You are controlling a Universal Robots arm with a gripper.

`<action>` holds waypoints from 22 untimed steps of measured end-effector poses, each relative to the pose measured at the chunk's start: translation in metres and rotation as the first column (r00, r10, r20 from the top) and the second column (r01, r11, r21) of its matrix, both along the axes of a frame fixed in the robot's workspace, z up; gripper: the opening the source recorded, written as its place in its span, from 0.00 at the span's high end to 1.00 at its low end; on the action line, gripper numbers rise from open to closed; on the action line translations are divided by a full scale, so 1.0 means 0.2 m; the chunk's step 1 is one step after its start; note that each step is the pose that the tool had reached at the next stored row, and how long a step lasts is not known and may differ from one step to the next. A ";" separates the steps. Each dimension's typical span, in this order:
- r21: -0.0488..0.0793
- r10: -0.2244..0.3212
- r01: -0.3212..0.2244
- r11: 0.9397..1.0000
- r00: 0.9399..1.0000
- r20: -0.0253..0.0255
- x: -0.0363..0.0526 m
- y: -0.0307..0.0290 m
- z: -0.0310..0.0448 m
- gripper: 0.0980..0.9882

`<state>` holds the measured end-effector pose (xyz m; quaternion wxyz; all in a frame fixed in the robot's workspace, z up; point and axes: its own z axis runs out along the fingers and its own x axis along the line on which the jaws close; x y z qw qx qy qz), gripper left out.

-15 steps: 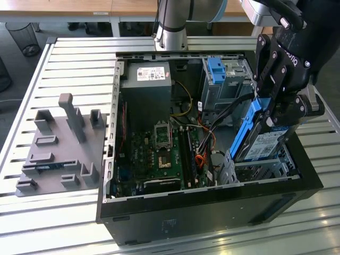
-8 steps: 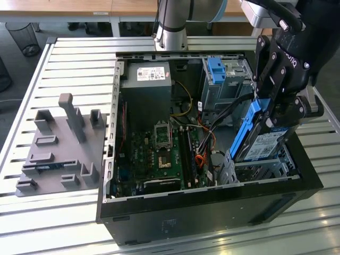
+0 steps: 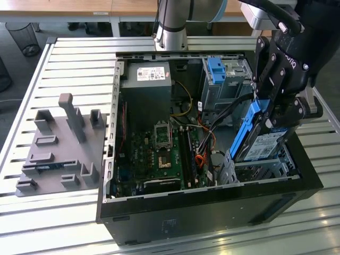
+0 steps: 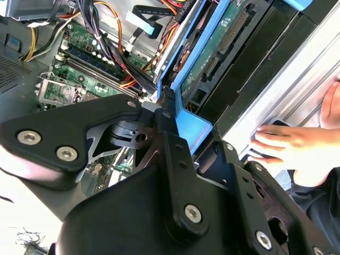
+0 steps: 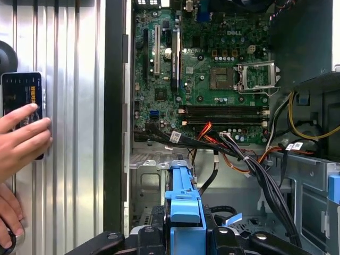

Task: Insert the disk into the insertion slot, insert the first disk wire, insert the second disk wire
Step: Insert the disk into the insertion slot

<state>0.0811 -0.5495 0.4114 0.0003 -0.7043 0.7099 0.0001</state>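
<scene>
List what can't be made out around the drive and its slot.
- Opening of the slot: exterior view, covered by the drive and the gripper.
- Lower end of the drive: exterior view, behind the slot's sheet metal; entered or not, cannot tell.
- Which cables belong to the drive: first wrist view, ends hidden in the tangled bundle.

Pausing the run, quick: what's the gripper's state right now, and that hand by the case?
Gripper: shut on the disk.
Person's hand: open, fingers on a phone beside the computer case.
</scene>
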 end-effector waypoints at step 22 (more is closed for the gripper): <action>0.000 0.000 0.000 1.000 1.000 0.000 0.000 0.000 -0.034 0.70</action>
